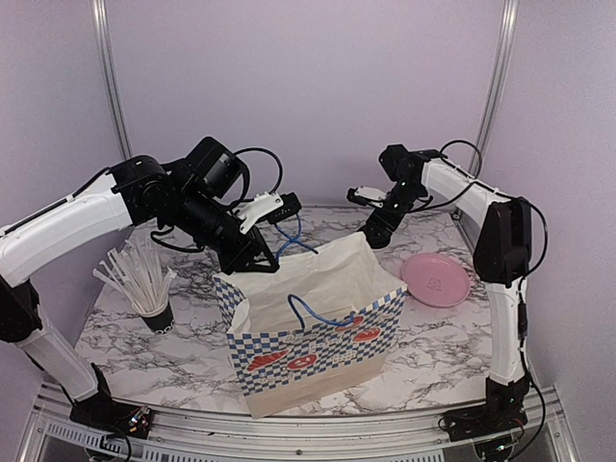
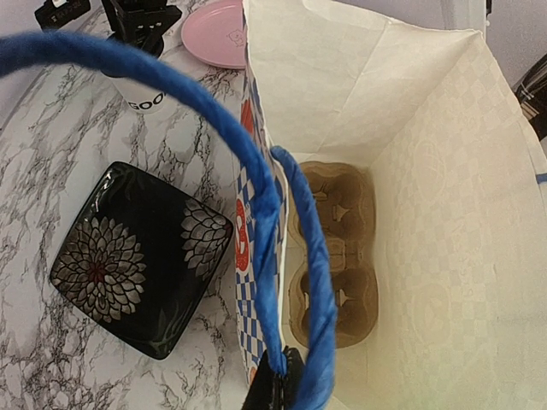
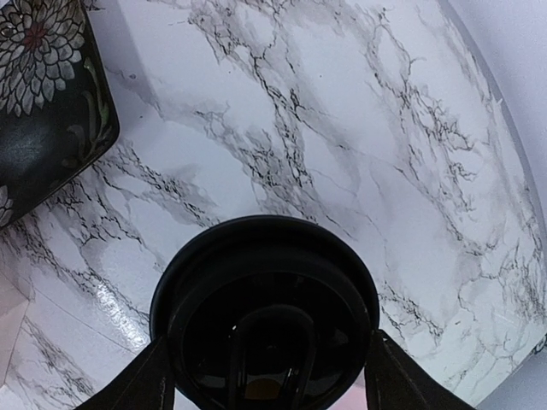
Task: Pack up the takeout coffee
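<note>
Nearest, at lower centre of the top view, the checked paper bag [image 1: 308, 342] stands w/ mouth open. The L gripper [image 1: 252, 252] is clamped shut on its blue handle [image 2: 265, 196], holding that side up, w/ the arm reaching in from frame left and the wrist bent down over the rim. At the bag's bottom lies a cardboard cup carrier [image 2: 333, 256], no cup in it. Beyond the bag, upper centre, the takeout coffee [image 2: 141, 92] stands upright on the marble table [image 1: 183, 356], long axis vertical, directly under the R gripper [image 1: 377, 229], so the R arm is much the nearer. Its fingers [image 3: 154, 380] straddle the black lid [image 3: 265, 299] from above, spread wide; can't tell if they bite yet. R arm: elbow high, wrist pointing steeply down. The bag mouth lies just frame-down from the cup, so prob. the lift must clear the rim first.
</note>
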Robot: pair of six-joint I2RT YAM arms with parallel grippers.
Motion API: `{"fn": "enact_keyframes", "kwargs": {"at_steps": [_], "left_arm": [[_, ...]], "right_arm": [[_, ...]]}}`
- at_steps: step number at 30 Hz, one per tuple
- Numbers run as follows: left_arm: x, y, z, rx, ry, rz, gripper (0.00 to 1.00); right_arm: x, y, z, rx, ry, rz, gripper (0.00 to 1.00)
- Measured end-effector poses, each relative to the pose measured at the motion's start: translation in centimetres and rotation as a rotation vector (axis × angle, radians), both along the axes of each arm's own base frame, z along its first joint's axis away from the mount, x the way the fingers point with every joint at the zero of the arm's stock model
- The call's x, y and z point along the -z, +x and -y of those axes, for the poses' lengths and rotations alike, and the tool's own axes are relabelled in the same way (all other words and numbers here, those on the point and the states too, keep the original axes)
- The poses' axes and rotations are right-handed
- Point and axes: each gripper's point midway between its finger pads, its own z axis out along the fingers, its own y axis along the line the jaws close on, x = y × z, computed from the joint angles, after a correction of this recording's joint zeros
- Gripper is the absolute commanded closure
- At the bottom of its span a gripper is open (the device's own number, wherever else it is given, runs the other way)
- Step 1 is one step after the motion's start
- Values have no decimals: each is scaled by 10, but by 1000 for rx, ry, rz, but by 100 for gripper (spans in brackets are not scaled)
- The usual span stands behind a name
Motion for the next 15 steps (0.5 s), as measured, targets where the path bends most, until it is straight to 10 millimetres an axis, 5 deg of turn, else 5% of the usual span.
{"fn": "enact_keyframes", "kwargs": {"at_steps": [10, 15], "left_arm": [[0, 0, 0, 0, 0, -1, 100], [-2, -1, -1, 0, 3, -2, 100]], "right_arm": [[1, -8, -3, -25, -28, 10, 27], [1, -16, -4, -44, -48, 11, 34]]}}
